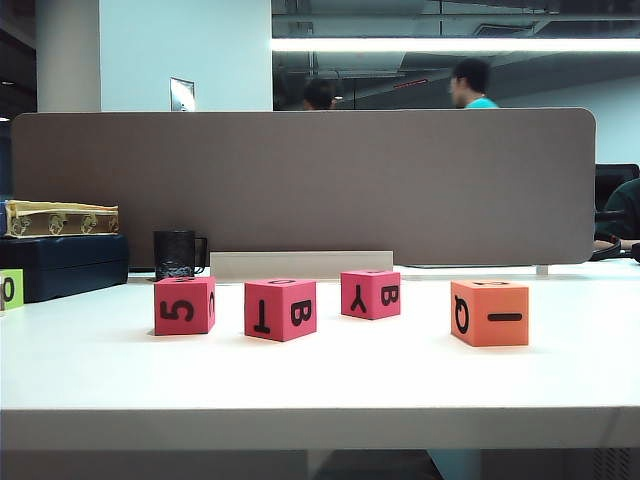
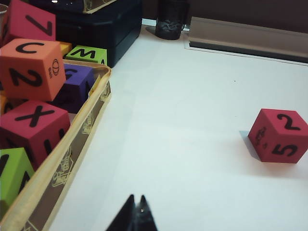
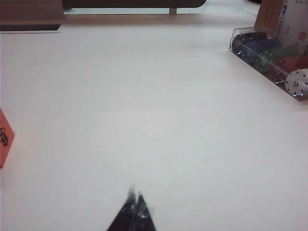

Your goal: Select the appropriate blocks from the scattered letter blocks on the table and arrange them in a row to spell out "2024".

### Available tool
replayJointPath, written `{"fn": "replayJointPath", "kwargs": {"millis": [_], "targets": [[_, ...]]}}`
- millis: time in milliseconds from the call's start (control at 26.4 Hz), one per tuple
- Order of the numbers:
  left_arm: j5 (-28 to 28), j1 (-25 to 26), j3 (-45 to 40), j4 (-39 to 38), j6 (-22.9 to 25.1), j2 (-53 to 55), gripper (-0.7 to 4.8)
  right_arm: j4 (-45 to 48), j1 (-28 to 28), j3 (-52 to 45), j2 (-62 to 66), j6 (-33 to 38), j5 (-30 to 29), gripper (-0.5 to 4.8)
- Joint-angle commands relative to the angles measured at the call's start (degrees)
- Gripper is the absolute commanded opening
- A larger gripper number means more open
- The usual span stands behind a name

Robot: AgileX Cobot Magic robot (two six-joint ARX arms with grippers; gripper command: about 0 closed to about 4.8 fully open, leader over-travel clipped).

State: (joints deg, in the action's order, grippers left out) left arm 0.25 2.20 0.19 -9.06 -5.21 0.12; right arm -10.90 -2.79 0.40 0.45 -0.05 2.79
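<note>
Four foam letter cubes, three pink-red and one orange, line the white table from nine to three o'clock; left gripper and right gripper hover closed, empty.

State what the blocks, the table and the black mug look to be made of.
Blocks: probably foam; matte faces, soft rounded edges, printed black characters.
Table: smooth white laminate or similar; faint sheen, thick rounded front edge.
Mug: dark and glossy, possibly glass or ceramic; too small to tell.
</note>
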Motion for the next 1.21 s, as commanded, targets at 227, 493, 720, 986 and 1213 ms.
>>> {"fn": "replayJointPath", "kwargs": {"millis": [227, 493, 720, 986, 1213], "targets": [[0.17, 0.09, 0.15, 0.07, -0.15, 0.02, -0.05, 0.5, -0.02, -0.33, -0.48, -0.22, -0.11, -0.04], [0.17, 0.09, 0.15, 0.07, -0.15, 0.02, -0.05, 0.5, 0.02, -0.33, -0.48, -0.17, -0.15, -0.04], [0.24, 0.09, 0.15, 0.11, -0.17, 0.02, -0.05, 1.38, 0.24, -0.33, -0.5, 7.54, -5.05, -0.04], [2.03, 0.09, 0.15, 0.13, -7.5, 0.02, -0.05, 3.69, 0.26, -0.31, -0.5, 18.21, -16.9, -0.04], [6.67, 0.09, 0.22, 2.21, -15.56, 0.02, -0.06, 4.74, 0.26, -0.31, -0.5, 27.28, -18.45, -0.04]]}}
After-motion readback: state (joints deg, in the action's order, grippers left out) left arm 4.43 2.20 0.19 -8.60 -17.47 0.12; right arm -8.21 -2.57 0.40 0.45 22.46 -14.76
